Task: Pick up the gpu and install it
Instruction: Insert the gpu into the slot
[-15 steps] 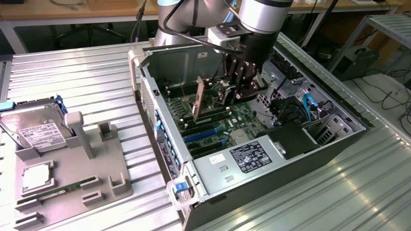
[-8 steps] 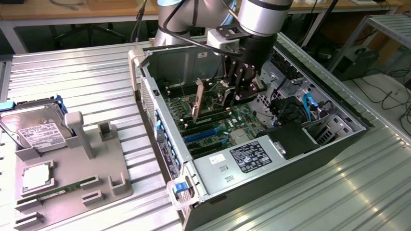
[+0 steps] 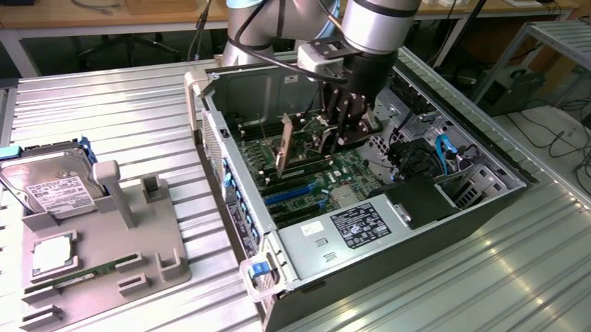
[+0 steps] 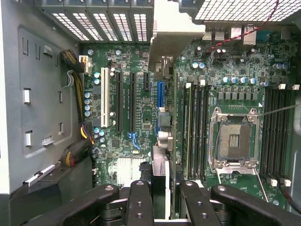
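The arm reaches down from the top centre of the exterior view into an open computer case (image 3: pixel 277 90) lying on a ribbed metal surface (image 3: pixel 111 124). Its pincer (image 3: pixel 344 135) sits high inside the case, well above the green motherboard (image 3: pixel 342 173), with the gpu (image 3: pixel 300 142) between its fingers. Here the card stands on edge, its pale metal bracket (image 3: pixel 285 146) upright on the side toward the case's rear wall, left of the pincer in the frame.

The wrist view looks straight down the card. The pincer (image 4: pixel 164 202) shows as two black fingers (image 4: pixel 139 205) at the bottom centre of the frame, closed on the gpu (image 4: pixel 159 181), which runs away from the camera as a thin edge toward the bracket (image 4: pixel 171 33) at the top centre. The card's lower edge lies over the blue slot (image 4: pixel 161 92) in the middle of the motherboard (image 4: pixel 131 113); whether it is seated there I cannot tell. This view also shows the empty processor socket (image 4: pixel 235 139) at right centre.

The exterior view alone takes in the grey holder tray (image 3: pixel 111 235) at lower left, with a hard drive (image 3: pixel 51 183) leaning in it and a green memory stick (image 3: pixel 88 273) lying near its front edge, well apart from the case.
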Motion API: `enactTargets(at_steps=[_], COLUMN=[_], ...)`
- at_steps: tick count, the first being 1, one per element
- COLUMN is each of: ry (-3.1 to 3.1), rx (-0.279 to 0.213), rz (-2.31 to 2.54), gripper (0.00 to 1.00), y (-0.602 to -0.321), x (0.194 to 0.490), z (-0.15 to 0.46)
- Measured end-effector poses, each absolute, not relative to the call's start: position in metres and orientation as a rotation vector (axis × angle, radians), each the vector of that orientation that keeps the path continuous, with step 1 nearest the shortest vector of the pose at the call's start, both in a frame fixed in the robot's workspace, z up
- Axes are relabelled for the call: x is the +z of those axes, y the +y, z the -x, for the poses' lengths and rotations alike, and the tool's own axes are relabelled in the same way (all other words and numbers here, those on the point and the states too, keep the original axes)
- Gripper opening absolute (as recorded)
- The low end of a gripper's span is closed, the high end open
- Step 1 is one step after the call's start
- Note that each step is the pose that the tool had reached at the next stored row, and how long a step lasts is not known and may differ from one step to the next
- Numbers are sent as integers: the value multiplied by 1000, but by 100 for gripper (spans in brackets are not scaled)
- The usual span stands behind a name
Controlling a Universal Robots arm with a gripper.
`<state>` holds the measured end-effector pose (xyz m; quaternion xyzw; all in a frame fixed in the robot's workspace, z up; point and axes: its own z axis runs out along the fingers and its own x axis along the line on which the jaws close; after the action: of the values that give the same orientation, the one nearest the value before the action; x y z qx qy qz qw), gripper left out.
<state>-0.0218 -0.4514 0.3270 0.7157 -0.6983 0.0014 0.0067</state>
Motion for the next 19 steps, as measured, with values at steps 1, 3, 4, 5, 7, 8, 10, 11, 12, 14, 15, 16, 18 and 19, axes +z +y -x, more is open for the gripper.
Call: enactTargets(at_steps=[1, 3, 4, 5, 7, 8, 10, 11, 12, 14, 15, 16, 18, 19], ry=[-2185, -2186, -2187, -2186, -2186, -2185, -2185, -2184, -2184, -2184, -2184, -2184, -2185, -2186], rx=[3, 1, 0, 1, 1, 1, -1, -2, -2, -1, -1, -1, 0, 2], rz=[-2240, -2241, -2241, -2241, -2240, -2240, -2239, -2239, -2239, -2238, -2239, -2239, -2239, -2240], gripper=[28, 28, 28, 28, 28, 28, 28, 28, 28, 28, 28, 28, 28, 28], y=[-452, -452, -453, -453, -453, -453, -453, -453, -453, -453, -453, -453, -453, -453], x=[327, 326, 325, 325, 323, 321, 318, 316, 315, 315, 314, 313, 312, 311], z=[22, 22, 22, 22, 22, 22, 22, 27, 27, 28, 29, 29, 30, 30])
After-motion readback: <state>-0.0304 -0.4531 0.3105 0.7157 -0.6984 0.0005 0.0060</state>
